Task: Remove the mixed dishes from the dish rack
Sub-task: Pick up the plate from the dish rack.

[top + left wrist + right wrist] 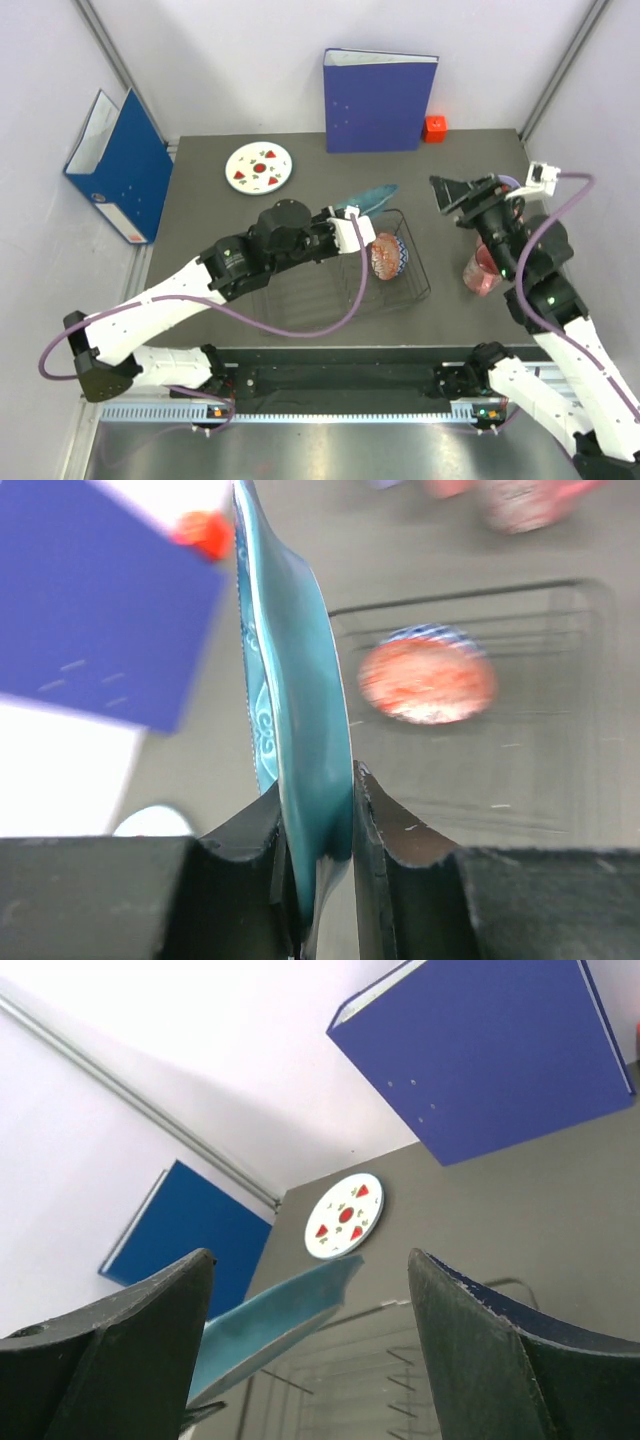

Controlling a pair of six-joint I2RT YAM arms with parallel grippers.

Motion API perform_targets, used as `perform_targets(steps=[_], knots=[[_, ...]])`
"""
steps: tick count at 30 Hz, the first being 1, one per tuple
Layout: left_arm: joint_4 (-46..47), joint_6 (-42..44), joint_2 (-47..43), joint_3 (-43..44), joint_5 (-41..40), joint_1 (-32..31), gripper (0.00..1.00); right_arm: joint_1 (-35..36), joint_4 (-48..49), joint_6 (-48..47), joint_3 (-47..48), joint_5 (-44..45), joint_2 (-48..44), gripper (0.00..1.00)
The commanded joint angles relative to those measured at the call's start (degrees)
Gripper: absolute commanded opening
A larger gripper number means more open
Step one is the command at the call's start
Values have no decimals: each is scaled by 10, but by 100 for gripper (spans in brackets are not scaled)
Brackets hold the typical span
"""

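My left gripper [356, 224] is shut on the rim of the teal plate [367, 197] and holds it on edge above the far side of the dish rack [330, 290]. In the left wrist view the fingers [385, 820] pinch the plate [295, 680]. The red-and-blue patterned bowl [388, 256] lies in the rack's right end. The white watermelon plate [259, 167] lies flat on the table at the far left. A pink cup [481, 272] stands right of the rack, partly behind my right arm. My right gripper [447, 192] is open and empty, raised right of the rack.
A blue binder [380, 100] stands at the back, with a small red cube [434, 128] beside it. Another blue binder [120, 165] leans at the left edge. The right wrist view shows the teal plate [270, 1325], the white plate [345, 1215] and rack wires [400, 1360].
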Motion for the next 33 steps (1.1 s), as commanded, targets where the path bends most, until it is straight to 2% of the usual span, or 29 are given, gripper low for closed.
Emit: perform_targets(steps=[1, 2, 6, 9, 14, 15, 18, 22, 26, 33], knots=[[202, 114, -40, -44, -168, -12, 0, 4, -94, 33, 87, -19, 85, 78], [216, 133, -34, -55, -217, -17, 0, 5, -100, 40, 103, -28, 98, 78], [319, 241, -18, -142, -312, -30, 0, 3, -108, 58, 126, -78, 155, 79], [413, 311, -6, -194, -357, -30, 0, 2, -121, 51, 150, -112, 196, 79], [566, 422, 18, -251, -403, -32, 0, -7, -141, 37, 194, -184, 275, 79], [627, 442, 20, -272, -403, -34, 0, -8, -135, 36, 197, -195, 283, 79], [727, 506, 31, -299, -404, -42, 0, -9, -127, 36, 206, -219, 309, 79], [831, 572, 41, -316, -399, -45, 0, -14, -131, 33, 223, -258, 353, 79], [845, 575, 49, -315, -394, -45, 0, -14, -110, 33, 235, -289, 392, 79], [808, 546, 43, -309, -388, -45, 0, -14, -70, 41, 244, -295, 399, 77]])
